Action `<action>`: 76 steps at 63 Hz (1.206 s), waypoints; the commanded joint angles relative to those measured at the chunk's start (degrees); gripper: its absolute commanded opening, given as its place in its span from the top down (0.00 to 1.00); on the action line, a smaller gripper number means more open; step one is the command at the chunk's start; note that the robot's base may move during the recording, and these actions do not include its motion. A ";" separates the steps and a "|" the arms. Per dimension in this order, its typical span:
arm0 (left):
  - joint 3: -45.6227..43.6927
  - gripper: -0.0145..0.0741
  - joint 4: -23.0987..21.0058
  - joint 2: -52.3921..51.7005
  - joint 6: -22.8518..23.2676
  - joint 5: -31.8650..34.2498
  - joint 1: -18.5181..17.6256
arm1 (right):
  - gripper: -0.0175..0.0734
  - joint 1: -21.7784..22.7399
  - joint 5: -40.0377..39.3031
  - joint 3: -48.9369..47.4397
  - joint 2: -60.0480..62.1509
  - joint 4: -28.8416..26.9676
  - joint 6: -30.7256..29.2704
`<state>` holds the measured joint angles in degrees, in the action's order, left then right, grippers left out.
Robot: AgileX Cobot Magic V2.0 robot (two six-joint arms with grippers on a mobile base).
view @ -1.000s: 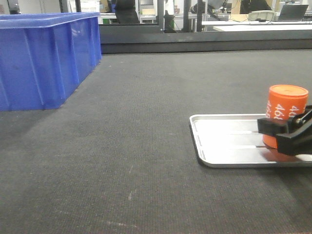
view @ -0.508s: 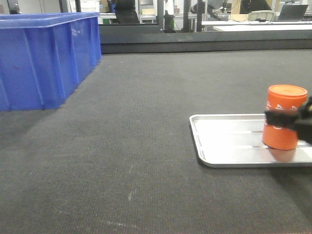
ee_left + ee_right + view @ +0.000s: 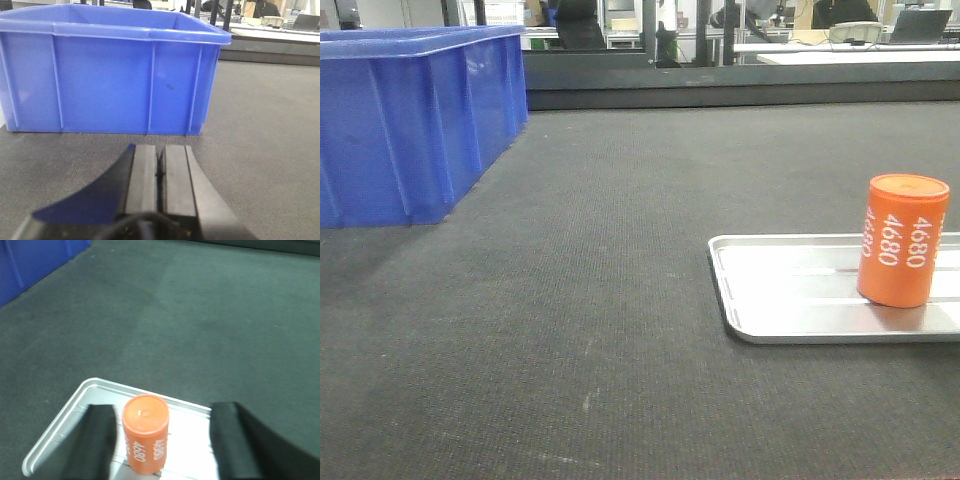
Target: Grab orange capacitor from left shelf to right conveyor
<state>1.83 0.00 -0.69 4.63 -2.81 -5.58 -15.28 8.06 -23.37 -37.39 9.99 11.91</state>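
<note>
Now orange capacitor [image 3: 145, 440] upright, clear of open right fingers [image 3: 98, 445], untouched; left fingers [image 3: 142, 175] closed, empty.

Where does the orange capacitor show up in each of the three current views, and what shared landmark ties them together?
Exterior front-facing: orange capacitor stands upright at the right edge, on the silver tray.
Left wrist: not in it.
Right wrist: bottom centre, upright on the tray, clear of the open right tool's fingers, untouched.
Shared landmark: the blue plastic bin, also at the right wrist view's top-left corner, and filling the left wrist view.
</note>
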 commanded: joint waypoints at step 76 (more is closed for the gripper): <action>-0.31 0.95 0.00 -1.10 -0.03 4.98 -0.31 | 0.75 12.05 3.78 10.80 29.49 -7.60 -11.15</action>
<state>1.83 0.00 -0.69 4.63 -2.81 -5.58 -6.07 17.61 -13.91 -11.97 3.20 3.63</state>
